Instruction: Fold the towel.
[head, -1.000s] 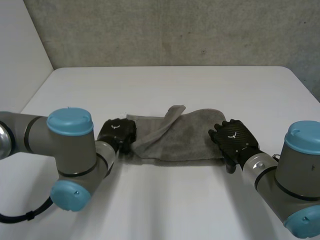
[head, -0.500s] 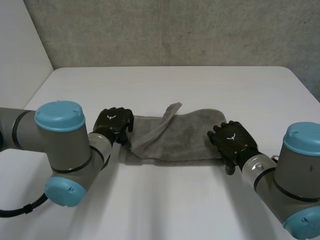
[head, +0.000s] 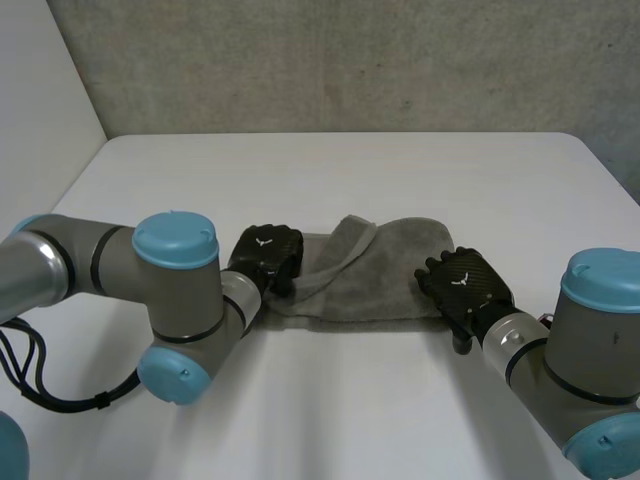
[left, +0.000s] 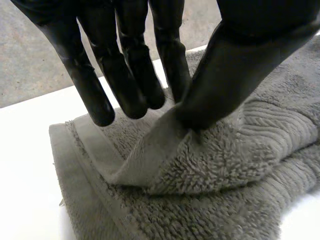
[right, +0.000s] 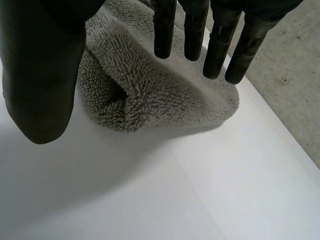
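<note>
Two hands: the left hand (head: 265, 255) is at the left end of the grey towel (head: 400, 270), and the right hand (head: 465, 283) is at its right end.
Left hand: its thumb (left: 235, 65) and fingers (left: 125, 80) pinch a raised flap of the towel (left: 225, 165) between them. It has hold of the cloth.
Right hand: its fingers (right: 215, 45) are straight and its thumb (right: 42, 65) is spread far from them. It is over the fluffy end of the towel (right: 145, 90) and holds nothing.
Towel: it lies in the middle of the white desk (head: 350, 170), stretched from side to side.
Towel edges: the left end is folded over on itself, with a flat band along its edge. A raised fold runs from the left hand to the far edge. The right end is round and soft.
Open room: lots of bare desk lies behind the towel, up to the far edge. More bare desk is on both sides. The desk (right: 200, 190) next to the right hand is bare too.
In the way: the left arm (head: 175, 300) and the right arm (head: 590, 350) take up the near side of the desk, one at each corner.
Around: a grey wall (head: 350, 60) stands behind the desk.
</note>
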